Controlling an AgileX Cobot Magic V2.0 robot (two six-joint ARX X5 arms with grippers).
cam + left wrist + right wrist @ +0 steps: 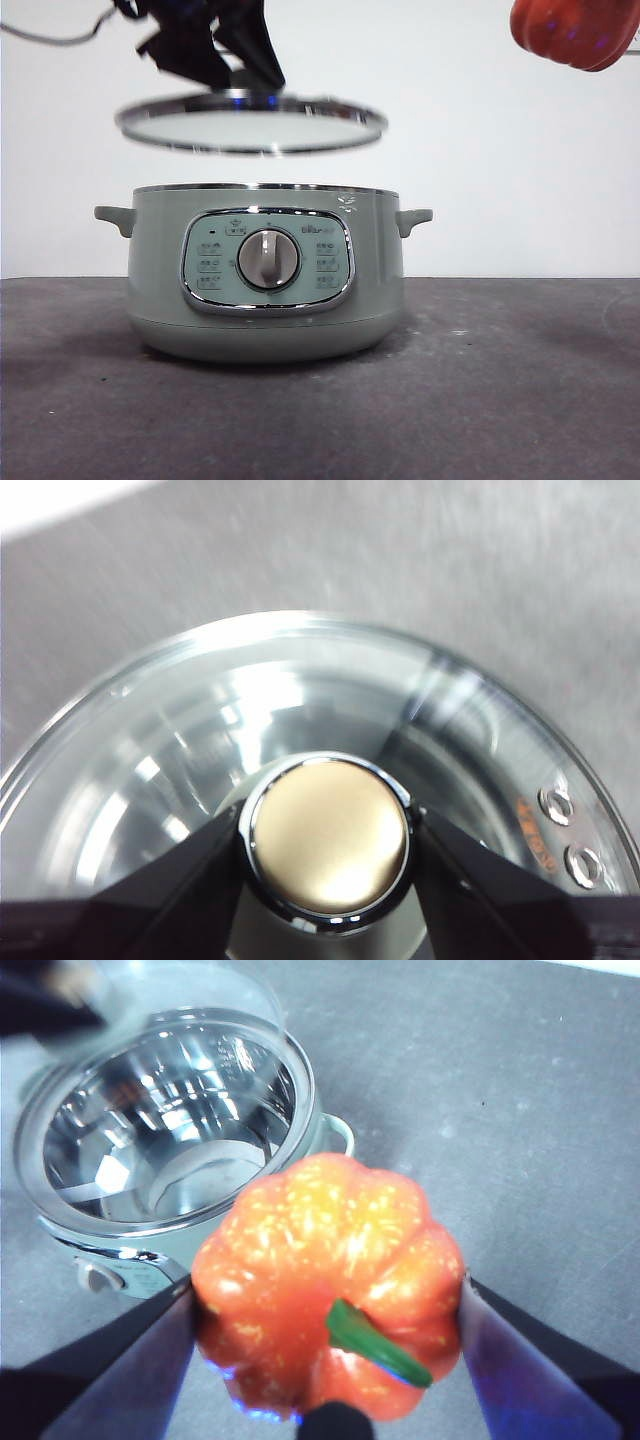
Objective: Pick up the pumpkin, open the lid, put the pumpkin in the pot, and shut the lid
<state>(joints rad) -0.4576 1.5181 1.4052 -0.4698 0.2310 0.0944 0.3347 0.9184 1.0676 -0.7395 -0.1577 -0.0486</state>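
The sage-green pot [265, 275] stands on the dark table, its top open. The glass lid [250, 122] hangs a little above it, tilted slightly. My left gripper [215, 50] is shut on the lid's knob [328, 840], with a jaw pressed to each side of it. The orange pumpkin [575, 30] is held high at the top right of the front view. My right gripper [325, 1325] is shut on the pumpkin [330, 1285], green stem toward the camera. The open pot with its shiny inner bowl [165, 1130] lies beyond the pumpkin and to one side of it.
The dark grey table [500, 380] spreads around the pot, with a white wall behind. The pot's silver dial [268, 260] faces the front camera. A cable [60, 38] hangs at the top left.
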